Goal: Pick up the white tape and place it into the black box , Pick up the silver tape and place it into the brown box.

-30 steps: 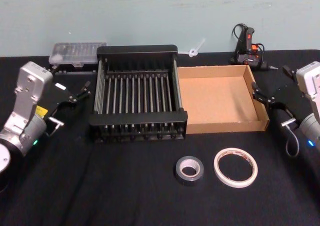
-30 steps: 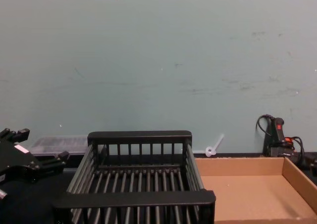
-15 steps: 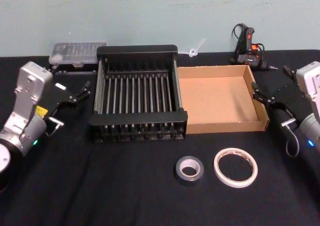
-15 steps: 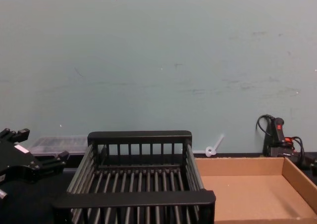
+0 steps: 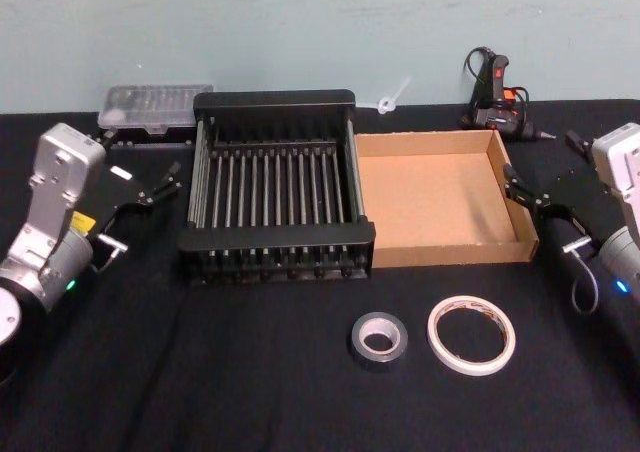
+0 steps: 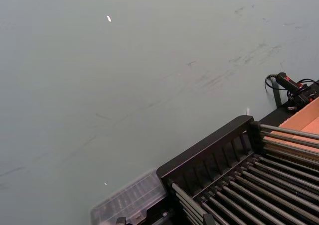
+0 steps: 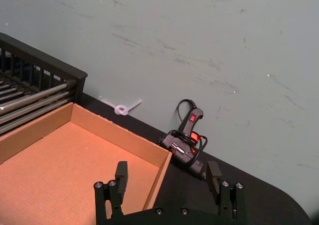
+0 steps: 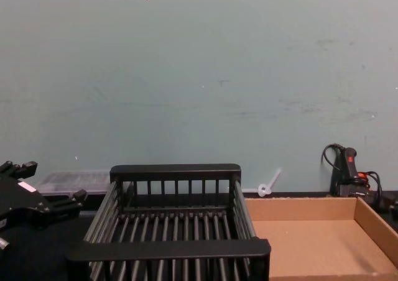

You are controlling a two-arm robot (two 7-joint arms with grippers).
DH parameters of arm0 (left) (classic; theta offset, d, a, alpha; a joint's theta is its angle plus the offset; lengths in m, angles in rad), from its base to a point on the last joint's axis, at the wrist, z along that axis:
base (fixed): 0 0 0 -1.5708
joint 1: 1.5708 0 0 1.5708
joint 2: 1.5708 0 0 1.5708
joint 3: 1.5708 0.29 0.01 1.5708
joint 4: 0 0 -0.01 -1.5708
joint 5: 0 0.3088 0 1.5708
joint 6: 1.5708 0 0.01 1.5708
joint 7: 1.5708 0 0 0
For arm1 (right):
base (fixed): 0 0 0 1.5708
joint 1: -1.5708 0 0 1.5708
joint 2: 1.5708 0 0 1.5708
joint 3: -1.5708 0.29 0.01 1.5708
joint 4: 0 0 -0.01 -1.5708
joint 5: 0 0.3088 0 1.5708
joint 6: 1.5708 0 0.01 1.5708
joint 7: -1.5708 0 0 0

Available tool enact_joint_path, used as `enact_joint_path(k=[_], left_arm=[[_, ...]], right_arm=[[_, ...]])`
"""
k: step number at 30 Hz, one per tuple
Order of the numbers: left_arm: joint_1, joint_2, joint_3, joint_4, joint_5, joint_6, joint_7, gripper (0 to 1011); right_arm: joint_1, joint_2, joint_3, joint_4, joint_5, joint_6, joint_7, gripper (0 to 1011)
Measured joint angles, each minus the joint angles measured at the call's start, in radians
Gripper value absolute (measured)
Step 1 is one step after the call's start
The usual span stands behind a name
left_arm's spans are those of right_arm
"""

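On the black table (image 5: 250, 372), near edge: both rolls lie flat, side by side and apart, neither gripped.
white tape (image 5: 471, 334): right of the pair, in front of the brown box; lies nearer the right arm, which looks the natural one for it.
silver tape (image 5: 379, 339): just left of the white roll, roughly in front of the seam between the two boxes.
black box (image 5: 275, 194): slatted crate, centre-left, nothing inside; touching or just beside the cardboard box on its right.
brown box (image 5: 440, 208): shallow cardboard tray, nothing inside; low walls should make a drop-in easy.
crossing: each roll's target is the box farther from it, so white has to travel left over the silver roll's side and silver goes right.
right gripper (image 7: 167, 177): hovers beside the right wall of the brown box, jaws spread wide, holding nothing; in the wrist view the fingers straddle that wall's far corner.
left gripper (image 5: 140, 190): parked left of the crate, clear of it, nothing in it; jaws fully open.
progress: judged at the start, no roll lifted yet; both arms sit well behind the rolls.
clutter: glue gun (image 5: 497, 97) and clear plastic case (image 5: 155, 105) at the back by the wall, plus a white plastic piece (image 5: 391, 98); out of the working path.
risk: a flat roll on cloth gives little edge to pinch.
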Motion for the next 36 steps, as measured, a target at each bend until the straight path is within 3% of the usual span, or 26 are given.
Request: enact_joint_path(k=[14, 30, 36], left_arm=[[0.0, 0.0, 0.0, 0.0, 0.0, 0.0, 0.0, 1001], [0.0, 0.0, 0.0, 0.0, 0.0, 0.0, 0.0, 1001], [0.0, 0.0, 0.0, 0.0, 0.0, 0.0, 0.0, 1001]], right_arm=[[-0.018, -0.011, 0.039, -0.018, 0.002, 0.0, 0.025, 1002], [-0.099, 0.005, 0.105, -0.133, 0.047, 0.084, 0.072, 1002], [-0.151, 0.014, 0.136, -0.205, 0.06, 0.115, 0.078, 1002]])
